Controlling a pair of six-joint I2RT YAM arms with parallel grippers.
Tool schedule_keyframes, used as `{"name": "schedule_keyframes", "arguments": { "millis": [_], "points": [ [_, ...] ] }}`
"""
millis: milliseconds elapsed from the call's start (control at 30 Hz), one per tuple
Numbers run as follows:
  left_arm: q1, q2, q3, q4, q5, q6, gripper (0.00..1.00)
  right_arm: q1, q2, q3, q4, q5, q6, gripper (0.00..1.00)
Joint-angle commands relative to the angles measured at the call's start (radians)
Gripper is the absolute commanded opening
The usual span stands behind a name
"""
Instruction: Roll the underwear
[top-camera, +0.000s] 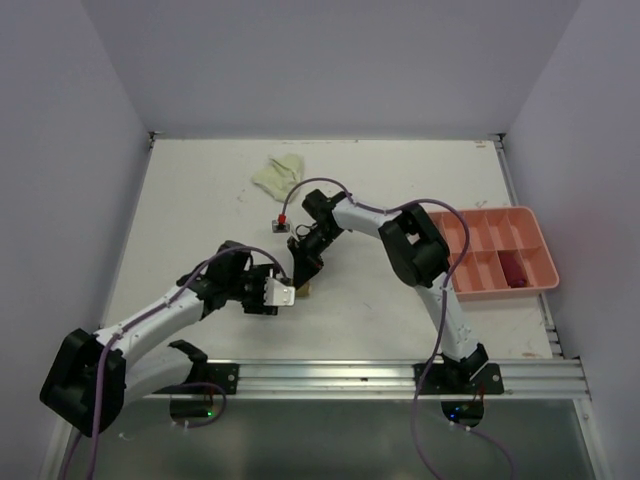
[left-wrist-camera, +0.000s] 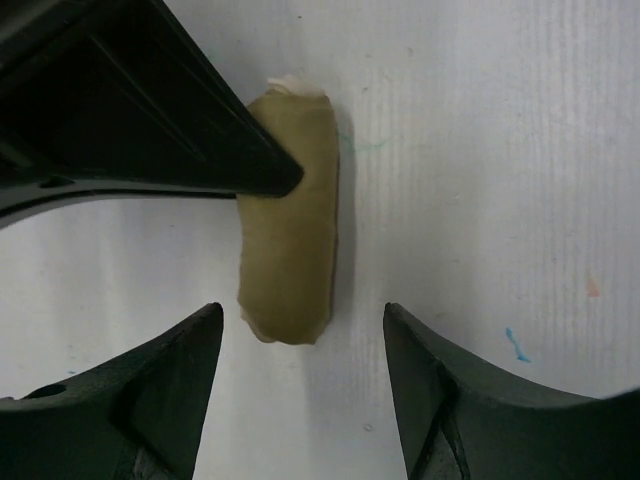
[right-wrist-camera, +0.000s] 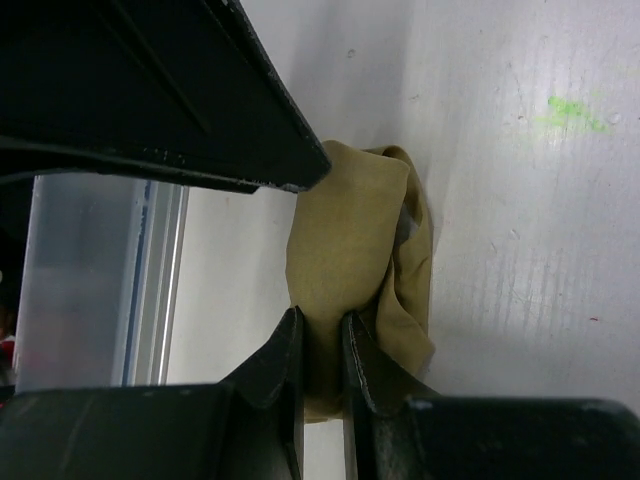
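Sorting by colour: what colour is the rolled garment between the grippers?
Olive-tan roll, clearest in left wrist view.

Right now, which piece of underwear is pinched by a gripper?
The olive-tan roll, pinched by the right gripper. The pale yellow-green piece lies loose far back; the dark red one sits in the pink tray.

The rolled underwear (top-camera: 301, 290) is lying on the table (top-camera: 200, 200), near its front middle. The left gripper (top-camera: 285, 293) is sitting just left of it. The right gripper (top-camera: 303, 272) is sitting just behind it, with a fold of that underwear between its fingers. A crumpled garment (top-camera: 277, 174) is lying well behind, near the far edge. The compartment tray (top-camera: 478, 232) is sitting at the right edge, with another garment (top-camera: 515, 270) lying in one of its near compartments.
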Motion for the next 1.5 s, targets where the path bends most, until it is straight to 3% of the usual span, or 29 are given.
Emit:
{"name": "schedule_keyframes", "arguments": {
  "millis": [0,167,333,467,500,600,767,800,933,1233,1333,1467],
  "points": [
    [-0.048,0.023,-0.011,0.198,-0.109,0.018,0.69,0.008,0.088,-0.005,-0.051,0.133,-0.021,0.0],
    [-0.094,0.139,-0.016,0.249,-0.144,0.036,0.68,0.007,0.1,0.007,-0.06,0.136,-0.027,0.0],
    [-0.094,0.217,-0.017,0.22,-0.134,0.073,0.61,0.003,0.109,0.007,-0.065,0.149,-0.041,0.0],
    [-0.094,0.256,-0.002,0.177,-0.111,0.076,0.42,0.002,0.109,0.019,-0.083,0.155,-0.05,0.0],
    [-0.094,0.26,0.001,0.171,-0.105,0.076,0.33,0.0,0.099,0.018,-0.078,0.165,-0.047,0.12],
    [-0.095,0.271,0.004,0.143,-0.095,0.091,0.19,-0.022,-0.002,-0.037,0.009,0.201,-0.004,0.33],
    [-0.095,0.303,0.033,0.087,-0.083,0.091,0.11,-0.125,-0.292,-0.314,0.357,0.315,0.105,0.49],
    [-0.095,0.314,0.042,0.079,-0.08,0.09,0.1,-0.142,-0.372,-0.336,0.423,0.33,0.105,0.5],
    [-0.091,0.416,0.119,0.006,-0.069,0.07,0.06,-0.213,-0.515,-0.366,0.4,0.382,0.052,0.5],
    [-0.036,0.699,0.407,-0.319,0.052,0.088,0.02,-0.211,-0.825,-0.471,0.149,0.455,-0.209,0.45],
    [0.001,0.82,0.518,-0.431,0.081,0.114,0.01,-0.129,-0.881,-0.49,0.049,0.572,-0.301,0.39],
    [0.043,0.915,0.615,-0.489,0.11,0.102,0.01,0.005,-0.987,-0.565,0.043,0.671,-0.283,0.4]
  ]
}}
